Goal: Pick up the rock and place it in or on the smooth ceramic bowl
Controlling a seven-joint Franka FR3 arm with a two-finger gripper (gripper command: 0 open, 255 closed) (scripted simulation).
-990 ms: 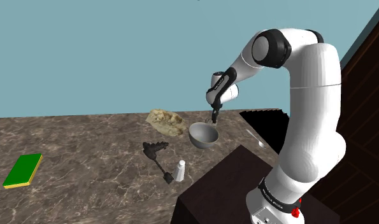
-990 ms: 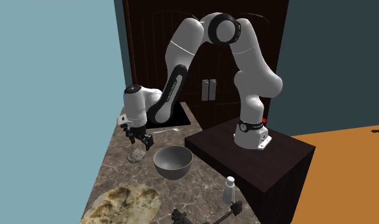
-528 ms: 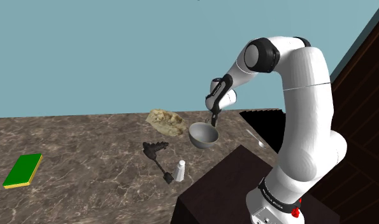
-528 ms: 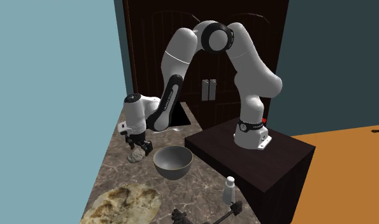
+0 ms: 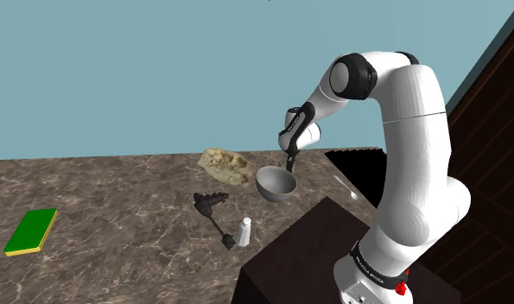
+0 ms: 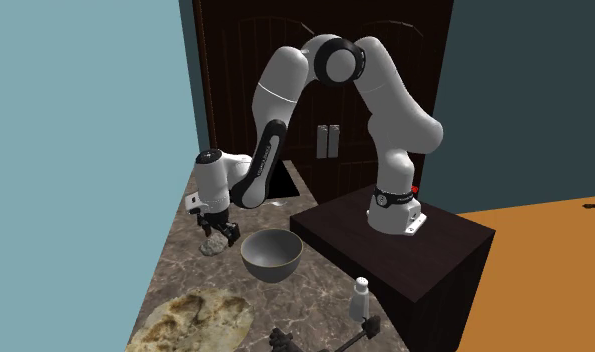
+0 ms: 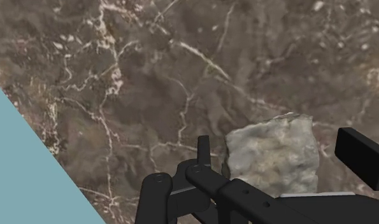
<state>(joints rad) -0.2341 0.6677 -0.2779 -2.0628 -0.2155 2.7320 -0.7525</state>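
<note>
Wall: a plain light blue wall (image 5: 160, 69) stands behind the countertop and meets its far edge in the shoulder view.
Second wall: a darker teal wall (image 6: 525, 90) is at the second exterior view's right, beside the dark doors.
Countertop: a brown marble countertop (image 5: 117, 207) with pale veins.
Cabinet: tall doors (image 6: 235, 60) of dark wood rise at the end of the countertop. Two pale grey handles (image 6: 328, 140) sit side by side near the middle.
Recess: a dark rectangular opening (image 5: 354, 160) lies in the countertop, near the doors.
Floor: a flat orange floor (image 6: 545, 270), below the teal wall.
Light: even and soft over the whole scene.
</note>
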